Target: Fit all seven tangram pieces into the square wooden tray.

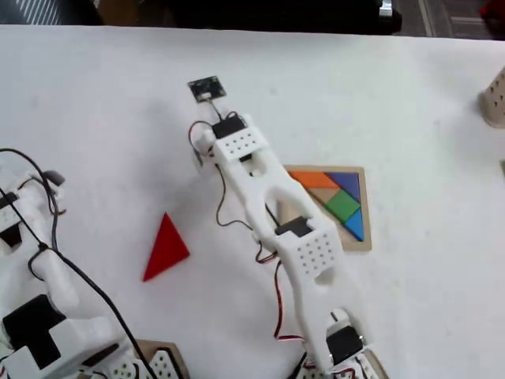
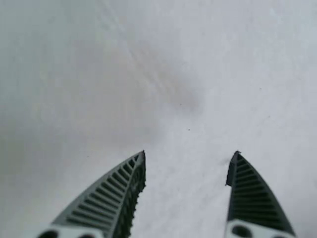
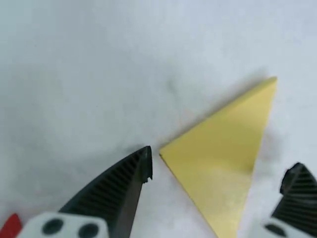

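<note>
Right pincer (image 3: 221, 158) agape around one yellow triangle (image 3: 225, 144), left pincer (image 2: 188, 154) agape, one red triangle (image 1: 166, 246) outside tray (image 1: 366, 213)

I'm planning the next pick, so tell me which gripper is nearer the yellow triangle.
Right. The right gripper is open, with the yellow triangle lying on the table between its fingers. The left gripper is open over the white table, no piece by it.

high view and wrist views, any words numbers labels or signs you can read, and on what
None can be read.
The wooden tray, the red triangle and the yellow triangle carry no print.
The small dark board beyond the arm may bear markings, but they are too small to tell.
</note>
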Controlling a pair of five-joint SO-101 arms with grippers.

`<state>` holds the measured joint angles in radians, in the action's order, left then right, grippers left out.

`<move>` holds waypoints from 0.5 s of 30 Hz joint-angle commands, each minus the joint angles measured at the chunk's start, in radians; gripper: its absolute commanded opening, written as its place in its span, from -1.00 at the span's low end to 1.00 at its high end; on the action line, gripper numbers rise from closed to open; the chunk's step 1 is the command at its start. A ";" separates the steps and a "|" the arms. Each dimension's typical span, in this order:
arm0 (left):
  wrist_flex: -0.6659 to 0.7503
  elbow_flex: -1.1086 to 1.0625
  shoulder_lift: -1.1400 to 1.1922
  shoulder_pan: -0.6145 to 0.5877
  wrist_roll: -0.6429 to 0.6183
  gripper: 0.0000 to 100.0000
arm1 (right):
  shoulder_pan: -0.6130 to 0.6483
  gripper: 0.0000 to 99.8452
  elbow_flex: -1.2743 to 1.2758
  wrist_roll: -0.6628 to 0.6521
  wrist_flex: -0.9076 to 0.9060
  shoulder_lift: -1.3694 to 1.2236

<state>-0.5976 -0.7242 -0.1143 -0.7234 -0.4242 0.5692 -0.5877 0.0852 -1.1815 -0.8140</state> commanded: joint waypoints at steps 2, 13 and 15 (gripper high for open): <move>0.025 0.026 -0.004 0.021 -0.015 -0.46 | -0.008 -0.22 -0.048 0.011 -0.008 0.024; 0.025 0.026 -0.004 0.021 -0.015 -0.46 | -0.027 -0.41 -0.054 0.060 -0.010 -0.001; 0.025 0.026 -0.004 0.021 -0.015 -0.46 | -0.035 -0.45 -0.055 0.058 -0.005 -0.010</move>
<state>-0.5976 -0.7242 -0.1143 -0.7234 -0.4242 0.5585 -0.5969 0.1389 -1.1815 -0.8355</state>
